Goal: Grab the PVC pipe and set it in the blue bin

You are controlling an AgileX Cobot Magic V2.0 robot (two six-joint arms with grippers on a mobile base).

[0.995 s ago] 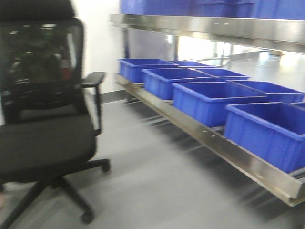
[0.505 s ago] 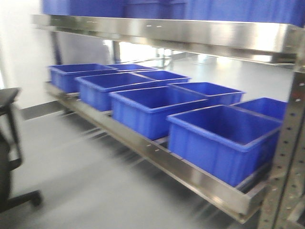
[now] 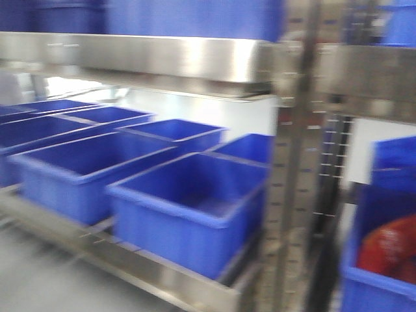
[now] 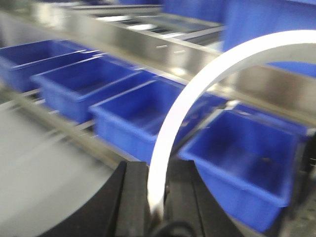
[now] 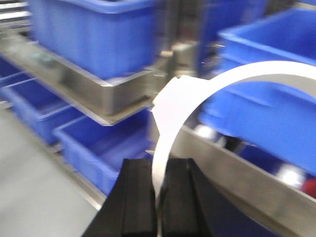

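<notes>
A: Where is the pipe?

B: In the left wrist view the pipe (image 4: 170,133) rises from 6 o'clock, between the black fingers (image 4: 132,197) of the left gripper (image 4: 157,190). It bends over toward 2 o'clock and runs off the frame. The fingers are clenched on its lower end.

A: And the right side?

B: Much the same. The right gripper (image 5: 158,173) has its fingers (image 5: 136,195) pressed on a white arc (image 5: 247,74). The arc climbs from 6 o'clock and sweeps out toward 3 o'clock. A wider, squarish flap (image 5: 168,106) sits at the bend, near the centre. I cannot tell whether this is the same piece as on the left.

A: Is either piece in a bin?

B: No. Both are held in the air, with the bins (image 3: 188,208) beyond them.

A: How do the bins lie?

B: In the front view a row of open blue bins runs from 9 o'clock to the centre on the lower shelf (image 3: 149,276), with a second row behind it. The upper shelf (image 3: 162,58) crosses at 12 o'clock with more blue on top. A steel post (image 3: 292,169) stands just right of centre. At 4 o'clock another bin (image 3: 383,292) holds something red (image 3: 390,250), and blur hides what it is. Grey floor (image 3: 39,286) shows at 7 o'clock.

A: Is it sharp enough to read more?

B: No, all three views are smeared.
</notes>
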